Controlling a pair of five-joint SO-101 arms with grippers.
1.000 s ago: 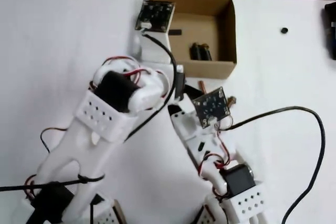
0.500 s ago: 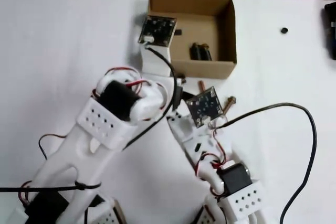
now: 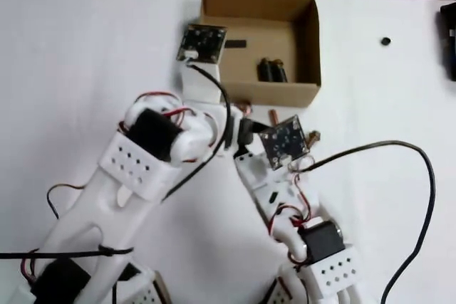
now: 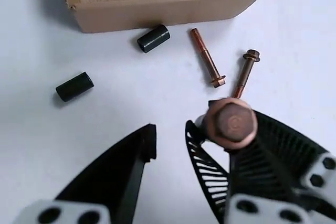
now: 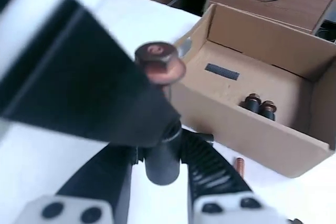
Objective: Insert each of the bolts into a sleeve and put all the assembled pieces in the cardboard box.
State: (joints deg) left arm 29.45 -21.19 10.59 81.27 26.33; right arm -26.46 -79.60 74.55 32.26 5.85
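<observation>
Insertion appears in hand: right tool (image 5: 163,145) clamps the sleeve (image 5: 163,167), bolt (image 5: 159,64) stands proud, left tool (image 4: 170,135) gapes apart; next, seat it fully.

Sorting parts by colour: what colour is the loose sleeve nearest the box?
The sleeve is black; the left wrist view shows it best.
</observation>
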